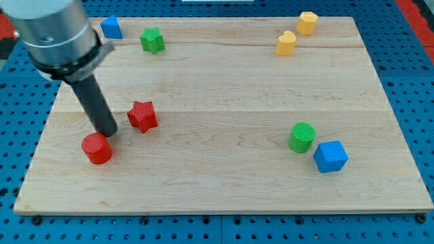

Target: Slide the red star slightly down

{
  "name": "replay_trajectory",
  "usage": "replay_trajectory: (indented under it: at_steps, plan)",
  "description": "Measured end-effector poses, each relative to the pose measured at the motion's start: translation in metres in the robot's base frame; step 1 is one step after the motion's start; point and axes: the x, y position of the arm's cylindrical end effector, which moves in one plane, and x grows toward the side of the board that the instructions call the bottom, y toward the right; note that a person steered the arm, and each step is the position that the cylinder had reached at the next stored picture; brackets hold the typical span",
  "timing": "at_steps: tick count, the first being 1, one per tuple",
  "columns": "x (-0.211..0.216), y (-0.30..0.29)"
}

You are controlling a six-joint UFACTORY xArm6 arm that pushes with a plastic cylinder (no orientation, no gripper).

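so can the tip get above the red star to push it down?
Probably yes. My tip sits just to the view's left of the red star, with the red cylinder below it; the board above the star looks open.

Pale wooden board (224,183), blue perforated table surface (407,81) around it, even light

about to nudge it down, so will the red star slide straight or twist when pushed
The red star looks rigid and sits flat, so it probably slides rather than rolls. Its points may make it twist if my tip meets one off-centre. The wooden board looks smooth, so it likely moves easily.
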Motion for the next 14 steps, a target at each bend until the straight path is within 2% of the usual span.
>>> replay_trajectory:
  at_steps: [1,2,3,4,5,7,8,10,11,12,13,14]
  plan:
    - [0.029,0.002]
    - [0.033,-0.035]
    - [0.021,0.006]
    - [0.018,0.070]
    - [-0.027,0.051]
    - [-0.078,0.068]
    - [-0.101,0.054]
    - [-0.061,0.030]
    - [-0.056,0.031]
    - [-0.106,0.025]
    - [-0.103,-0.004]
    - [-0.062,0.022]
